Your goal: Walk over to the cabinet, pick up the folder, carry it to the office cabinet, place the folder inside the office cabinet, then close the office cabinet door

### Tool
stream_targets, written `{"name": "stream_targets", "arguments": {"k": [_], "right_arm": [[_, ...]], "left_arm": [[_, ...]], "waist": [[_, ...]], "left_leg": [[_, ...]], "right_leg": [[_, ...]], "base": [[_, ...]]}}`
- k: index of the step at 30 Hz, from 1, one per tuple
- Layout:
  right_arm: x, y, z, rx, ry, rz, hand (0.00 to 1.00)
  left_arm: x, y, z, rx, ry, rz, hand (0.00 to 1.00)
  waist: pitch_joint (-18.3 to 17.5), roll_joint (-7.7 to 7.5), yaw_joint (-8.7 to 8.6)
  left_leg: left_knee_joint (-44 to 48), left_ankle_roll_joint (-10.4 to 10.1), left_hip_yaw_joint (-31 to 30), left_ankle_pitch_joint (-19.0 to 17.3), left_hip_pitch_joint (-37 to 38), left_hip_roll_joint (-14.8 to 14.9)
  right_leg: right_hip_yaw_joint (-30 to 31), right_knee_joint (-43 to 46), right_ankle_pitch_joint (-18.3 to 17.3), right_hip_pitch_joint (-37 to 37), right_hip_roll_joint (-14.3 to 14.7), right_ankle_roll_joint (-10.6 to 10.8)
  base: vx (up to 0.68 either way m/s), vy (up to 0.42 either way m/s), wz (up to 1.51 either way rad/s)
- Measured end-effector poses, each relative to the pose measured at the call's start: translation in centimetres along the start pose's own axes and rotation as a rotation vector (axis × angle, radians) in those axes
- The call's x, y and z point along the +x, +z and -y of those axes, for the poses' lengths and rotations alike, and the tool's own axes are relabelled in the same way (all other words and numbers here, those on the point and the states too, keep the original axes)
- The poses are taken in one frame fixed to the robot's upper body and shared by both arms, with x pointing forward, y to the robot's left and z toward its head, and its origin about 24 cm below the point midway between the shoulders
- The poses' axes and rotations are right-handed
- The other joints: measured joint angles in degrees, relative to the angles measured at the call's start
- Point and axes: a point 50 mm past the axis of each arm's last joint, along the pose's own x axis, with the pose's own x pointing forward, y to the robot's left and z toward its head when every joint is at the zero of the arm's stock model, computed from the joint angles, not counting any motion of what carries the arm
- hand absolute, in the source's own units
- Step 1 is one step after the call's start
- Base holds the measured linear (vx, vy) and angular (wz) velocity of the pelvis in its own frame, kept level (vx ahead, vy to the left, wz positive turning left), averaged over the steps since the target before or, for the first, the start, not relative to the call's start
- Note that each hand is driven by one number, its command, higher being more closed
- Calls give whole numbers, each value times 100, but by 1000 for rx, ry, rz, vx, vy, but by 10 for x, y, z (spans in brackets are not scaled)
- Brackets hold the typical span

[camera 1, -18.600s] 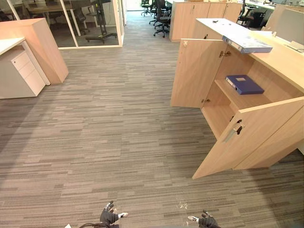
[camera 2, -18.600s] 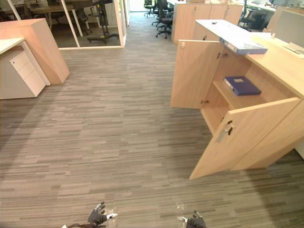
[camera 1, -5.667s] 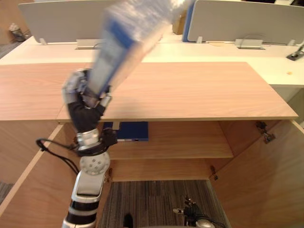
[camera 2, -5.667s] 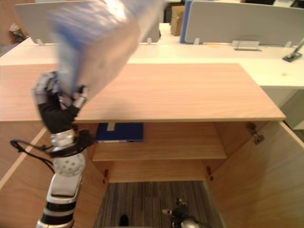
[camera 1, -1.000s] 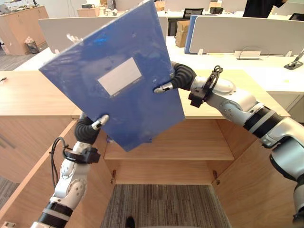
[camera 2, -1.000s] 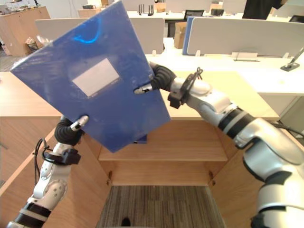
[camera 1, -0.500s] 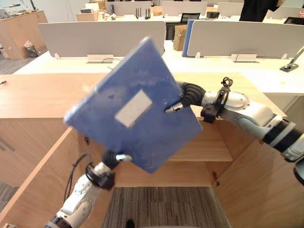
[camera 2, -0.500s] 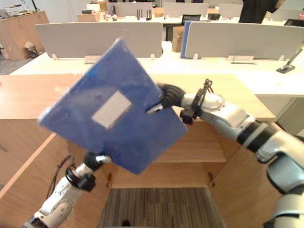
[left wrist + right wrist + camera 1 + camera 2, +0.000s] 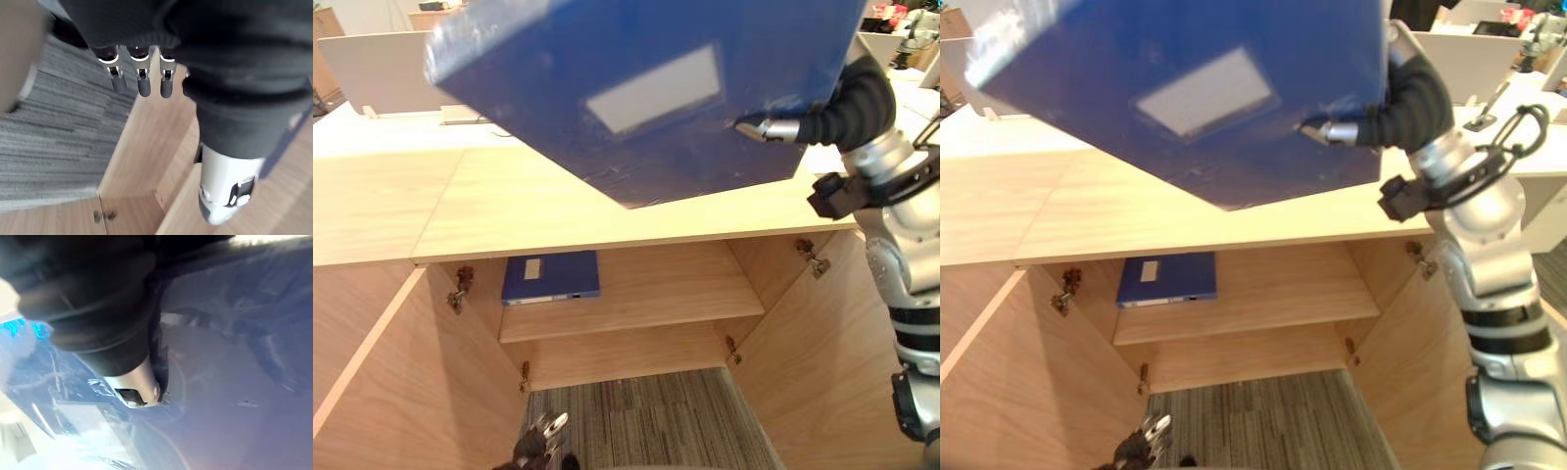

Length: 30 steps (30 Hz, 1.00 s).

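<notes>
The blue folder (image 9: 646, 88) with a white label hangs high above the wooden cabinet top (image 9: 509, 215), tilted, its lower corner pointing down. My right hand (image 9: 832, 113) is shut on its right edge, thumb tip pressed on the cover; in the right wrist view the thumb (image 9: 134, 389) lies against the folder (image 9: 234, 382). My left hand (image 9: 536, 450) hangs low before the open cabinet, fingers (image 9: 139, 73) straight and holding nothing.
Below the top the office cabinet stands open, with a shelf (image 9: 646, 294) carrying a second blue folder (image 9: 551, 277) at its left end. The left door (image 9: 391, 382) and right door (image 9: 822, 362) both swing out towards me. White desk dividers stand behind.
My left hand has let go of the folder and dropped down. The right hand alone now holds the folder, raised higher and closer to my head.
</notes>
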Motion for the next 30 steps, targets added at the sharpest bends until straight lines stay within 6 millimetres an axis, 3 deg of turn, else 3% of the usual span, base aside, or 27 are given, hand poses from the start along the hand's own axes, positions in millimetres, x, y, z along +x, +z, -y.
{"name": "stream_targets", "arguments": {"k": [4,8,13,16,21,25,28,30], "right_arm": [[-17,4,-27,-137,92,-26,100],[-40,-1,-60,-95,149,-69,100],[-77,-31,-134,60,422,-260,100],[-103,-56,-165,64,609,-406,100],[-126,-82,-173,9,679,-549,100],[-171,-120,-186,-25,813,-793,100],[-203,-146,-187,181,613,-1067,100],[-220,-157,-183,347,350,-1212,100]], "left_arm": [[-11,-11,-21,-32,127,-17,0],[-19,-16,-34,-45,187,-24,0],[-23,-18,-40,-25,223,-33,0],[-21,-16,-39,-6,222,-34,0],[-21,-11,-41,-24,236,-14,0],[-16,1,-36,-7,225,31,0],[-15,3,-35,-6,229,39,0],[-14,-2,-29,-20,220,30,0]], "waist": [[8,-12,-58],[26,-38,-47],[72,-72,-13],[152,-97,42],[288,-83,98],[412,-33,184],[516,30,211],[580,136,210]], "left_leg": [[-1,-2,-6,-3,4,53],[-1,-25,-9,-23,3,55],[3,-48,-5,-50,-3,30],[5,-47,-5,-75,-12,-11],[29,12,-5,-122,-12,-102],[32,28,-42,-139,-9,-191],[32,28,-124,-139,8,-225],[31,29,-151,-138,38,-257]], "right_leg": [[29,-6,8,-25,39,-17],[42,-9,-7,-34,37,5],[45,-4,-7,-52,19,7],[42,8,-25,-69,-6,24],[32,23,-63,-72,-95,44],[-5,31,-91,-44,-151,87],[-62,31,-112,5,-178,119],[-93,47,-126,35,-213,140]], "base": [[-34,7,-3],[-25,22,-2],[0,13,-1],[10,10,0],[60,31,1],[81,14,4],[48,2,10],[10,16,7]]}}
